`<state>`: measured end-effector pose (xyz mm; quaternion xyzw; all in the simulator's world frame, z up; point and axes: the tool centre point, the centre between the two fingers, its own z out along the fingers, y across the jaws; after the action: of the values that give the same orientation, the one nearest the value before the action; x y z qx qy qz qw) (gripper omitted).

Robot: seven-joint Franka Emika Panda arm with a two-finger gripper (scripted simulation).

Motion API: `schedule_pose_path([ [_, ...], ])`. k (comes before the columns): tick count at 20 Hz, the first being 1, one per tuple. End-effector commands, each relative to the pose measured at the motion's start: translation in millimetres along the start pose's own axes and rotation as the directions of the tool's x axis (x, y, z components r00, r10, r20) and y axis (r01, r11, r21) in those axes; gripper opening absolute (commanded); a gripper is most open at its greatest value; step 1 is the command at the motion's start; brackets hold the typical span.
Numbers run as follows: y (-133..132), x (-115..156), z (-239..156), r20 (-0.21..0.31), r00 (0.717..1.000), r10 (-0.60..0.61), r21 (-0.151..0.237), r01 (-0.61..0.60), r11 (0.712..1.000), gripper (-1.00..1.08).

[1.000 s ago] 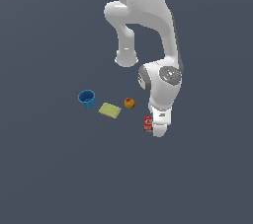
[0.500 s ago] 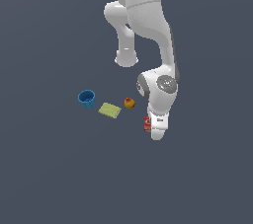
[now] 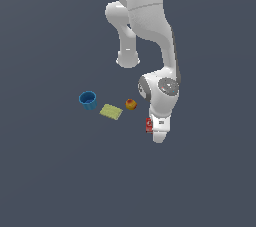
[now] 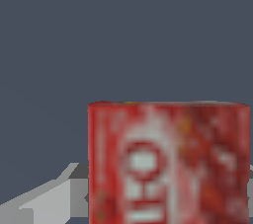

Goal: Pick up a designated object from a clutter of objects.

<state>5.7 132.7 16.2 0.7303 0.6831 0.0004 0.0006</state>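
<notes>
1. Ext view: white Panda arm (image 3: pixel 150 36) reaches down from top centre, wrist bent low over the dark grey floor (image 3: pixel 50 181).
2. Gripper (image 3: pixel 158 133) sits at the arm's lowest point, right against the red box (image 3: pixel 149 124). Fingers hidden by the hand body here, so can't tell how wide the jaws stand or whether they've got the box.
3. Red box: small, red w/ white markings, only a narrow strip showing at the hand's side toward the ext view's left. Rest is covered by the hand.
4. Wrist view: red box (image 4: pixel 168 164) fills the lower part of the pic, very close to the cam, blurry. White ring-and-bar marks on its face, top edge straight and level.
5. Wrist view also shows a light grey angular piece (image 4: pixel 47 201) beside the box, prob. part of a finger, but contact w/ the box isn't clear.
6. Other clutter, ext view: blue cup (image 3: pixel 88 100) upright, farthest toward the ext view's left; yellow-green flat pad (image 3: pixel 111 112) lying just beside it; red-yellow round fruit (image 3: pixel 131 104) between pad and arm.
7. Cup, pad, fruit are each apart from one another, and all apart from the red box; fruit is nearest to it.
</notes>
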Motion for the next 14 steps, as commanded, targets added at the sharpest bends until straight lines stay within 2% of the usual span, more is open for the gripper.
schedule_pose_path([
  [1, -0.6, 0.1, 1.1, 0.0, 1.0, 0.0, 0.002, 0.0, 1.0, -1.0],
  [8, 1.1, -3.6, -4.2, 0.0, 1.0, 0.0, 0.0, 0.0, 1.0, -1.0],
  [14, 7.4, -23.1, -27.0, 0.0, 1.0, -0.001, 0.0, 0.001, 1.0, -1.0],
])
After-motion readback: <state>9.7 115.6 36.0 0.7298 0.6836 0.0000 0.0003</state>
